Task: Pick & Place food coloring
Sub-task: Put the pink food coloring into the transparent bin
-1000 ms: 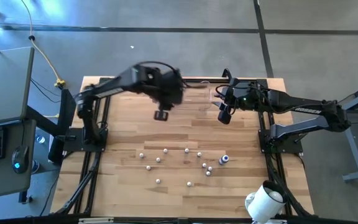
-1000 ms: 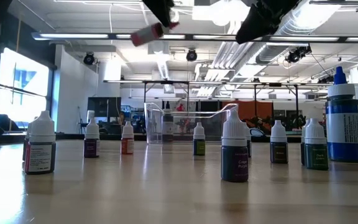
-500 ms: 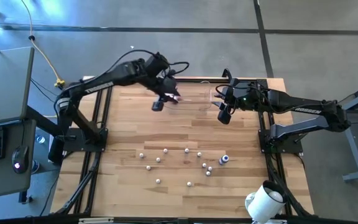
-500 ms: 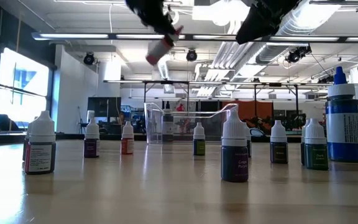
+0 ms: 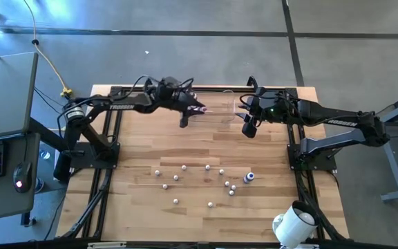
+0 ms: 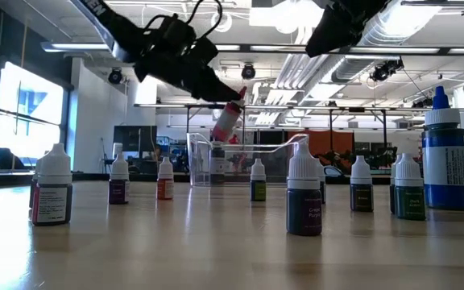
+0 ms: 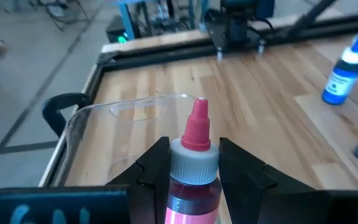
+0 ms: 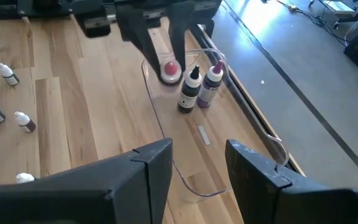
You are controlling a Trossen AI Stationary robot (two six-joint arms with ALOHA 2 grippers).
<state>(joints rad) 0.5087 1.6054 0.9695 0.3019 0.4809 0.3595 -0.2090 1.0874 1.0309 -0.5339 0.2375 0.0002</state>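
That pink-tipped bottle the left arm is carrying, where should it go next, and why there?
Probably a short lowering into the clear tub, then letting go. The left gripper is shut on the pink-tipped bottle, held in the air right at the tub's rim. Two bottles already stand inside, so the spot beside them looks like the place. The right gripper waits open at the tub's other end.

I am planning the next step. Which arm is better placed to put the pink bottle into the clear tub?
Left: the left gripper already grips the pink bottle just above the clear tub. The right gripper is open and empty.
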